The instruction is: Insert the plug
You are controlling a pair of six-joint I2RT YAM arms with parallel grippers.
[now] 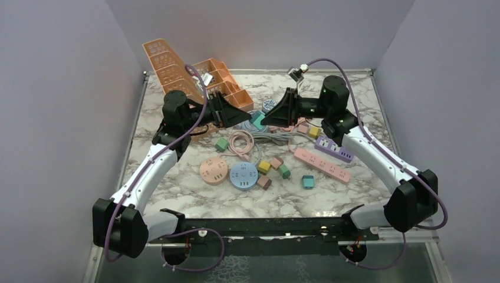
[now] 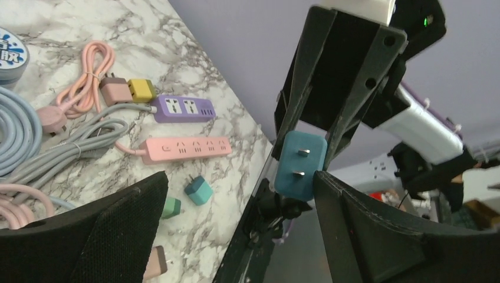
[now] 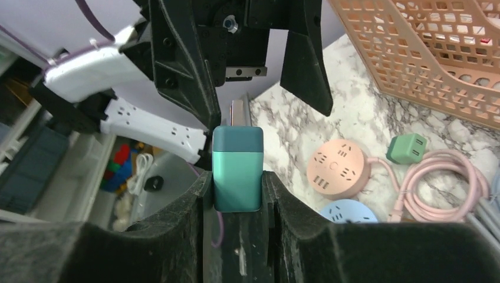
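The right hand (image 3: 237, 180) is pinching a teal plug (image 2: 299, 168) by its two side faces. It holds the plug in the air above the far middle of the bench (image 1: 177, 197). The plug's two flat metal prongs point away from the right hand, towards the left hand (image 2: 240, 180).

The left hand is spread wide and holds nothing. It faces the right hand at about the same height, so the two hands meet nose to nose. From the left wrist view the plug sits in the gap between the left hand's spread fingers (image 2: 127, 227). Its prong end is just beside one fingertip, and I cannot tell whether they touch.

On the bench below, a pink power strip (image 1: 322, 164) lies to the right, with a purple power strip (image 1: 334, 148) just beyond it. A round pink socket (image 1: 213, 171) and a round blue socket (image 1: 243, 175) lie side by side nearer the middle. A coiled pink cable (image 1: 240, 143) and a small green adapter (image 1: 221, 144) lie just beyond them. An orange basket (image 1: 177, 68) stands at the far left.
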